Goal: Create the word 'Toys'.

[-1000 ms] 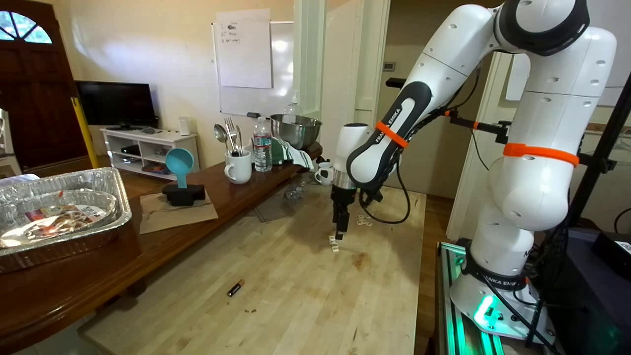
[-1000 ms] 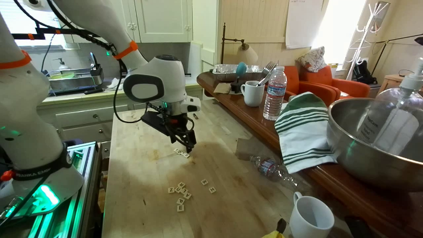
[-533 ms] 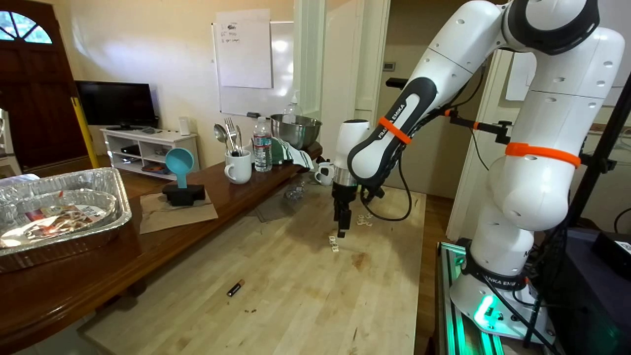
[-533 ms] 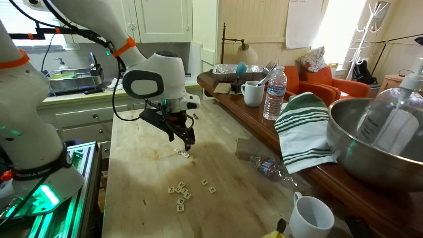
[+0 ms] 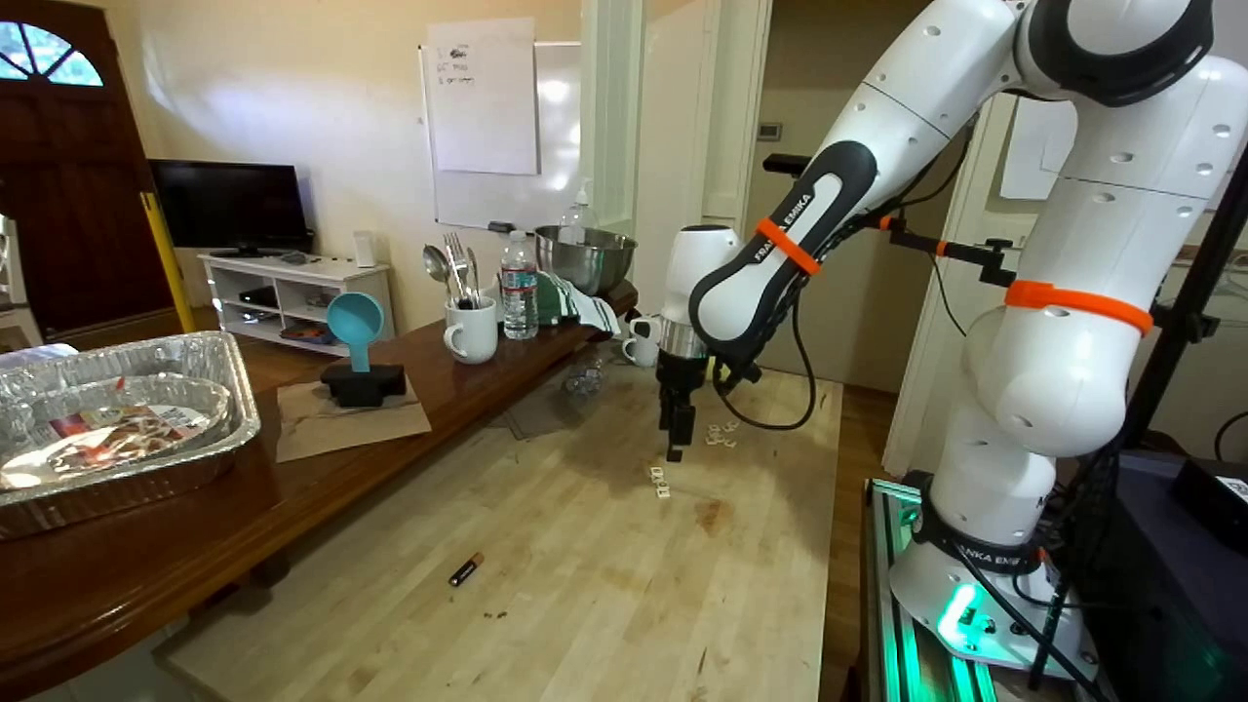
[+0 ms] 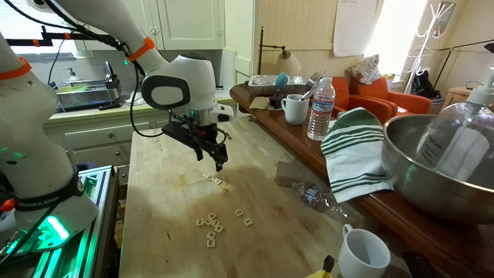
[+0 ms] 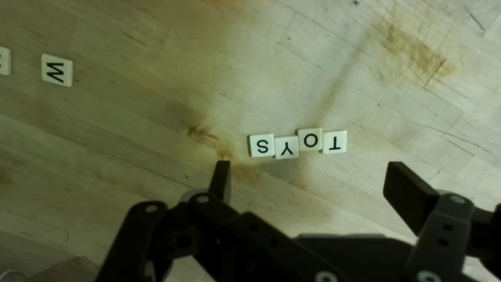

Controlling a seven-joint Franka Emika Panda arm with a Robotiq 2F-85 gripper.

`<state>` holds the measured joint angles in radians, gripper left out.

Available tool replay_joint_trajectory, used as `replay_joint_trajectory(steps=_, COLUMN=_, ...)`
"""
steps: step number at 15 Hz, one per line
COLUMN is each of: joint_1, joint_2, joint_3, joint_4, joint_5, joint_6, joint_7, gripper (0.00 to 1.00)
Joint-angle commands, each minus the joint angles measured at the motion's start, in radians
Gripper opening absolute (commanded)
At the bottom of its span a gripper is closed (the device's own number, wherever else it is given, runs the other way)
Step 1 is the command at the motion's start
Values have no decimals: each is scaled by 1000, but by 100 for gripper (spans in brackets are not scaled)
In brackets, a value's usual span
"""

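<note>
Four tiles (image 7: 304,141): TOYS; another tile (image 7: 57,70): W; arm (image 5: 829,195): EMIKA.

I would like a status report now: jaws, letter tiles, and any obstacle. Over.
Jaws open, holding nothing. T tile, O tile, Y tile and S tile spell TOYS, slightly uneven. W tile apart, likely no obstacle.

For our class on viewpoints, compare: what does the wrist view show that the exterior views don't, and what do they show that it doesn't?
Only the wrist view: print on the row of letter tiles big enough to read plainly, T, O, Y, S, upside down there; in the exterior views it is small and hard to make out.

Only the exterior views, both of them: the arm, steel bowl, striped towel, upright water bottle and a cluster of loose tiles.

Shared: the row on the wooden tabletop, and the gripper, not touching it.
</note>
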<state>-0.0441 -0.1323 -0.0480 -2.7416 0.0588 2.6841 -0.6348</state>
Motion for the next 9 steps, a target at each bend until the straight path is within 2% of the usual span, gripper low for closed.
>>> replay_joint_trajectory(steps=1, joint_1=25, joint_2=-41, joint_3=-23, joint_4=-7, joint_5=-5, joint_6=-46, joint_7=-1, gripper=100)
replay_joint_trajectory(steps=5, joint_1=35, joint_2=-59, joint_3=-29, joint_4=-7, joint_5=9, joint_6=-60, joint_7=-5, gripper=100)
replay_joint_trajectory(steps=6, joint_1=30, joint_2=-28, joint_3=-28, joint_4=0, joint_5=-7, joint_6=-22, joint_7=7, gripper=100)
replay_joint_trajectory(steps=9, joint_1=31, joint_2=-30, joint_3=-31, joint_4=1, joint_5=-7, joint_6=-22, joint_7=7, gripper=100)
